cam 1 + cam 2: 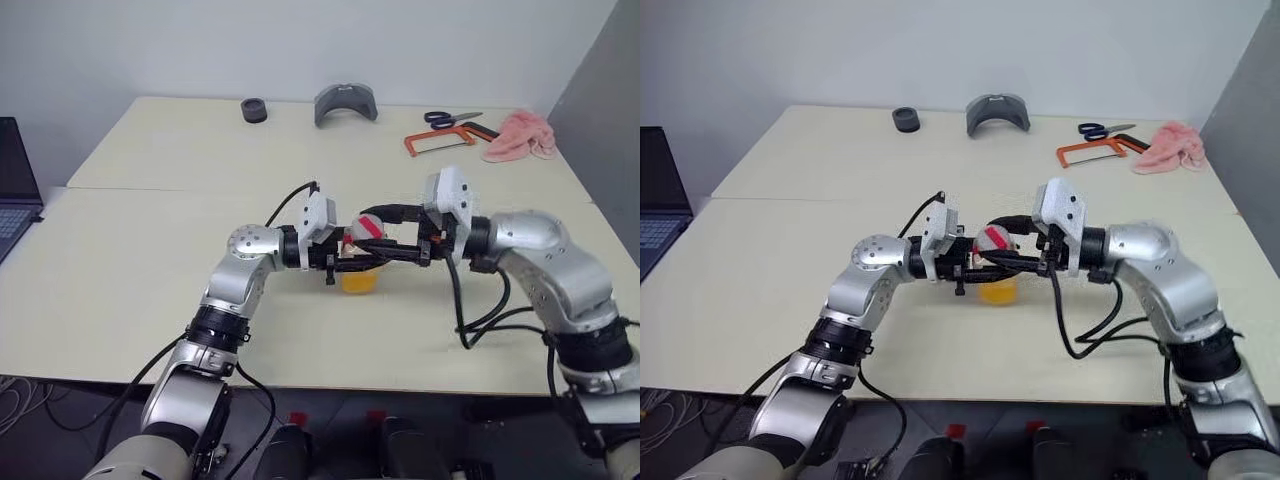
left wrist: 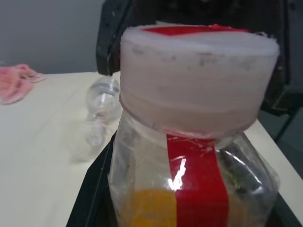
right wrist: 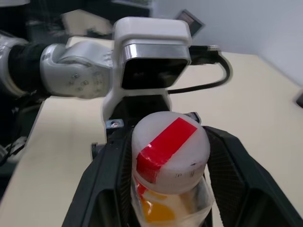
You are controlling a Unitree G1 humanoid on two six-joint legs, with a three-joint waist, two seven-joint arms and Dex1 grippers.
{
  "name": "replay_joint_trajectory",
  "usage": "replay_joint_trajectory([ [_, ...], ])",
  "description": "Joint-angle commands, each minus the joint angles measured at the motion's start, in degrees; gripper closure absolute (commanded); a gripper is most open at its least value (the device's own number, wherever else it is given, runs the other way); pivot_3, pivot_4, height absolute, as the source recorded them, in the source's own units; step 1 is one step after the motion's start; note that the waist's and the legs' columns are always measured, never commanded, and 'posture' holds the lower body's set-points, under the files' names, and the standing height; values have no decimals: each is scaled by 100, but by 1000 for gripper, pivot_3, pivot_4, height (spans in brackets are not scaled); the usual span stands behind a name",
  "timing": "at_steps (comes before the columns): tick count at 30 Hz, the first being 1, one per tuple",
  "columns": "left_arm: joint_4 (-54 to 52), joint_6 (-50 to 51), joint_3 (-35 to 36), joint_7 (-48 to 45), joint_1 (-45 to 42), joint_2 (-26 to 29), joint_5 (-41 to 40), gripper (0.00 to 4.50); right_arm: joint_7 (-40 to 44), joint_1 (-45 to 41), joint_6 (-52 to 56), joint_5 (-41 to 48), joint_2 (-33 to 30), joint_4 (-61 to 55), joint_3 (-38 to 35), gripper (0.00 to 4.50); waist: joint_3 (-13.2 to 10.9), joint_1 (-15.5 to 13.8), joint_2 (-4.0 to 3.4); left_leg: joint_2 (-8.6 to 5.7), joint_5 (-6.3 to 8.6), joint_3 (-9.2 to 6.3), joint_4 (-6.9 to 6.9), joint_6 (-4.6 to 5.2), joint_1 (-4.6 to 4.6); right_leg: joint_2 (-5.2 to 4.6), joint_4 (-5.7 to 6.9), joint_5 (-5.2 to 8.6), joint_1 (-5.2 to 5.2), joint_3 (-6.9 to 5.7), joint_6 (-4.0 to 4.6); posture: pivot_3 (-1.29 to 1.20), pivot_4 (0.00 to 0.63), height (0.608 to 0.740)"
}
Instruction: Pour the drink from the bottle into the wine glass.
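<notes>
wine glass (image 2: pixel 100 111) (left wrist view)

The bottle (image 1: pixel 360 255) is held above mid-table (image 1: pixel 120 260) between both claws, scissors (image 1: pixel 450 119) far behind.

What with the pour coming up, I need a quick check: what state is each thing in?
bottle: upright, capped, held
cap: on the neck
drink: low in the bottle, none poured
wine glass: on the table, no drink seen in it
left gripper: jaws shut on the bottle's body
right gripper: at the cap, grip unclear
laptop: open
</notes>
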State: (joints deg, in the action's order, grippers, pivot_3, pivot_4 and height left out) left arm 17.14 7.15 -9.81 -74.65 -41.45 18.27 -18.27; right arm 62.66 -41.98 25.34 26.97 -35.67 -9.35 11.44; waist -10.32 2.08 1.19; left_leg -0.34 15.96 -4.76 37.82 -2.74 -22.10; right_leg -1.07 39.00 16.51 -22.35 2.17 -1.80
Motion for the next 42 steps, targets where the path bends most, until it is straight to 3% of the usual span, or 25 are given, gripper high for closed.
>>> replay_joint_trajectory([
  [1,-13,105,-43,-181,-188,38,-77,2783,436,-439,-121,33,4,275,-93,2605,-4,-7,1,0,0,-1,0,0,-1,0,0,0,-1,-1,0,0,150,740],
  [4,13,129,42,-49,-210,-25,-72,2784,296,-294,125,113,-44,165,-275,2605,-4,-24,1,2,0,-12,1,0,-4,-9,0,0,-1,-1,0,0,150,740],
  [10,-27,166,140,351,-85,-133,-15,2786,-913,429,443,389,152,-712,-1124,508,-4,-41,1,4,-3,-45,17,-4,-62,-30,4,-2,-41,-5,-2,0,150,740],
  [12,25,101,181,534,-63,-196,8,2787,-1751,929,716,450,424,-1583,-1344,0,-4,-42,1,4,-10,-43,20,-17,-82,-30,11,-3,-68,-2,-2,0,150,740],
  [17,246,-70,239,783,-159,-350,40,2787,-3455,1717,1429,208,1137,-2984,-1138,0,-3,-18,0,6,-12,-42,10,-21,-90,-27,16,-2,-86,1,-1,0,150,740],
  [22,481,-263,236,871,-313,-487,61,2787,-4510,1865,1480,-513,1695,-3089,-669,0,-3,-24,-1,-3,-11,-26,17,-15,-80,-21,37,-2,-86,12,-2,0,150,740],
  [27,603,-417,187,838,-364,-549,116,2787,-4630,1882,1475,-721,1826,-2995,-365,0,-3,-20,-1,-7,-11,-20,17,-15,-79,-19,37,-2,-87,15,-2,0,150,740],
  [35,682,-606,167,785,-393,-552,188,2787,-4619,1758,1533,-685,1929,-2747,-461,0,-3,-19,-1,-7,-9,-19,17,-12,-79,-16,38,-2,-87,14,-2,0,150,740],
  [42,662,-625,189,790,-370,-555,196,2787,-4485,1771,1570,-627,1916,-2637,-452,2369,-3,-19,-1,-7,-8,-20,17,-10,-78,-16,40,-2,-87,14,-2,0,150,740],
])
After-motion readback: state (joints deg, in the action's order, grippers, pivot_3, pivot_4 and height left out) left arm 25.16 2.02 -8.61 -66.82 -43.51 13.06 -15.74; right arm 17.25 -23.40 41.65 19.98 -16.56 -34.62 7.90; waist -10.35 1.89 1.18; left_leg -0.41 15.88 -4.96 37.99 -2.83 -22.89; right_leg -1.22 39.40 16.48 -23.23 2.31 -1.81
